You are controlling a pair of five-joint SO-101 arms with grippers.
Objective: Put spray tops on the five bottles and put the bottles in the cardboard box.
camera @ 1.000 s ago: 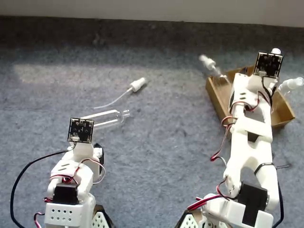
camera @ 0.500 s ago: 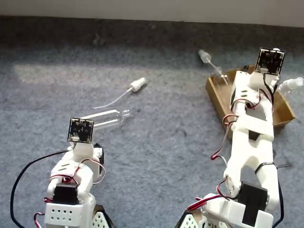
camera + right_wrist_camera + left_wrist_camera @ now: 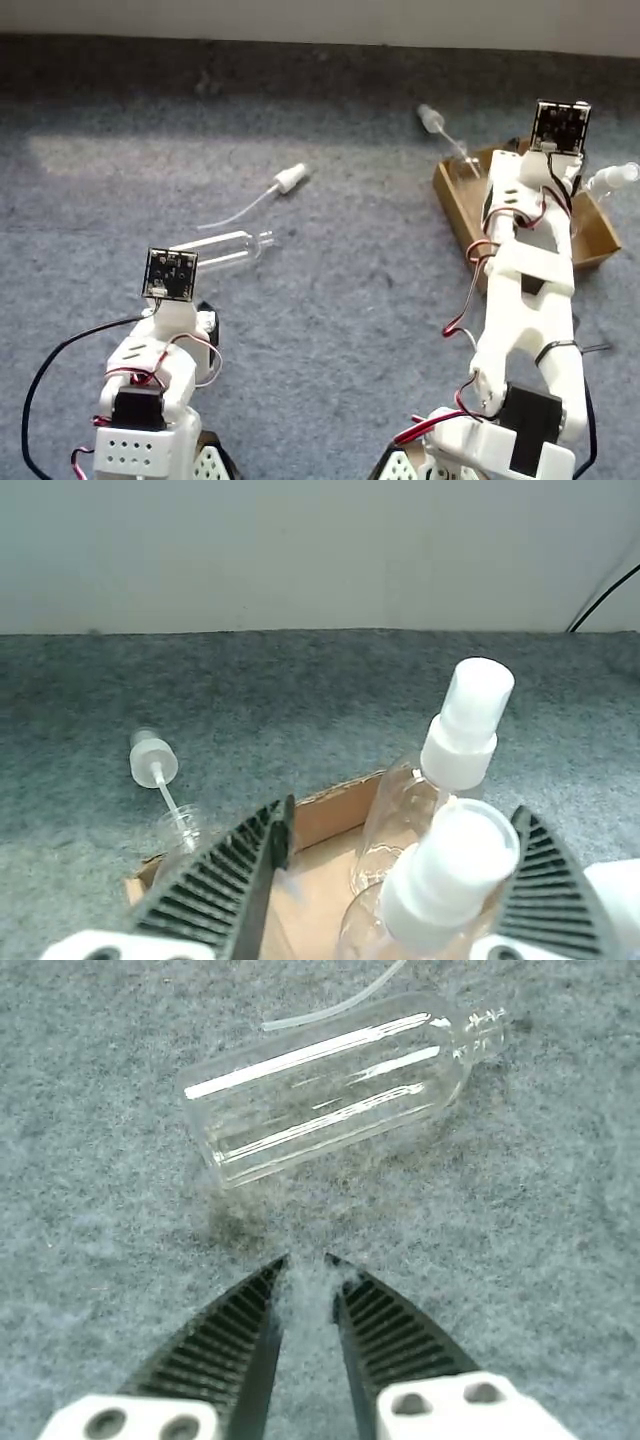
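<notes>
Right pincer [image 3: 402,818] gapes above 2 capped bottles [image 3: 466,728] in box [image 3: 328,818].

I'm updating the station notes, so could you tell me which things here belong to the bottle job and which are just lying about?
Belongs to the job: uncapped bottle lying on its side; loose spray top near it; cardboard box; capped bottles in the box; unseated spray top at the box's edge.
Just there: grey carpet; black cable; wall.
</notes>
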